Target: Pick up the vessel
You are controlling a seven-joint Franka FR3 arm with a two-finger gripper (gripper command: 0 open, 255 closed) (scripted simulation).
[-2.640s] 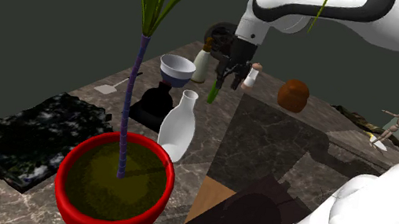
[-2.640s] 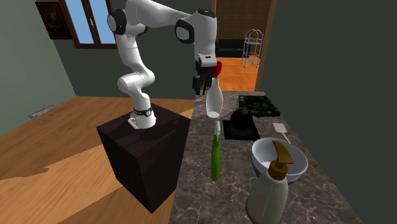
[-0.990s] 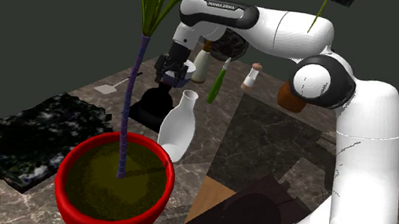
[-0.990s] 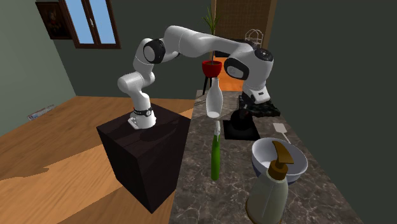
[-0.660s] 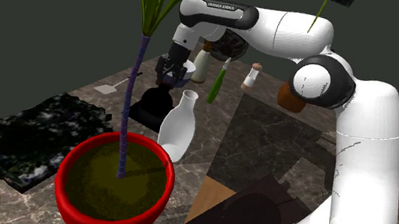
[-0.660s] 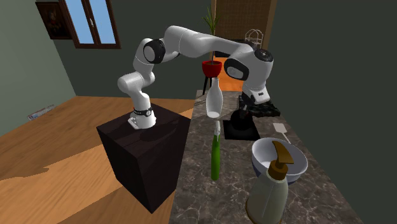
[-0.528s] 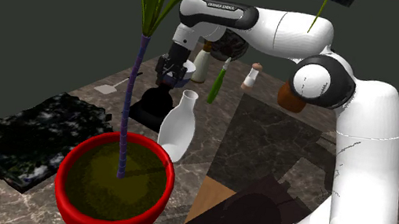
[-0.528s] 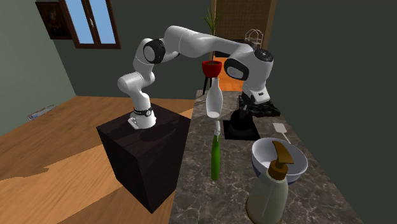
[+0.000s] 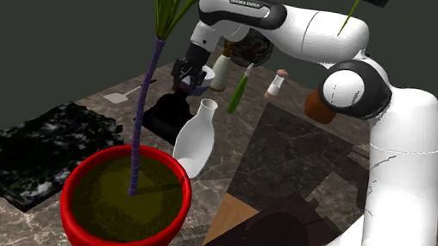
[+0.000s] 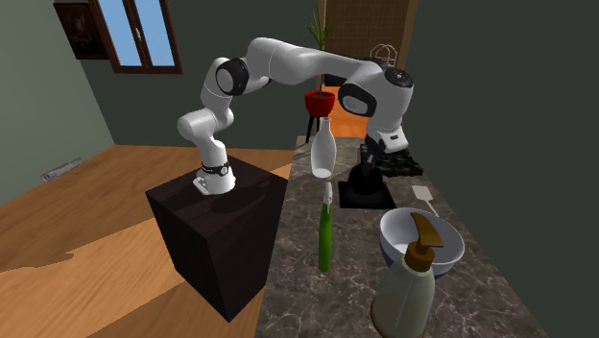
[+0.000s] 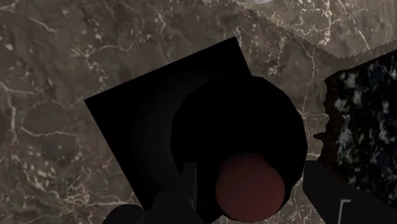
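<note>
A white robot arm reaches from its dark box stand [image 10: 226,235] across a brown marble counter [image 9: 309,151]. Its black gripper [image 9: 187,76] points down, directly above a dark vessel [image 9: 176,100].

The dark vessel has a round body and a reddish-brown top. It stands on a black square mat [image 9: 156,122] on the counter, near the far side in the shoulder view. In the second exterior view the vessel [image 10: 362,180] sits under the gripper [image 10: 371,159], on the mat [image 10: 367,201].

In the wrist view the gripper [image 11: 251,175] looks straight down on the vessel [image 11: 254,121]. The 2 fingers stand apart, 1 on each side of the reddish-brown top, with a gap on both sides. The pictures do not tell whether the fingers touch the round body.

A white bottle-shaped vase [image 9: 194,141] stands just beside the mat, toward the camera in the shoulder view. A red pot [image 9: 75,212] holding a tall plant with a purple stem stands nearest that camera. A dark speckled slab [image 9: 27,149] lies on the counter at the shoulder view's left. A green bottle [image 10: 325,240], a white bowl [image 10: 395,245] and a pump bottle [image 10: 411,293] stand at the near end of the counter in the second exterior view.
</note>
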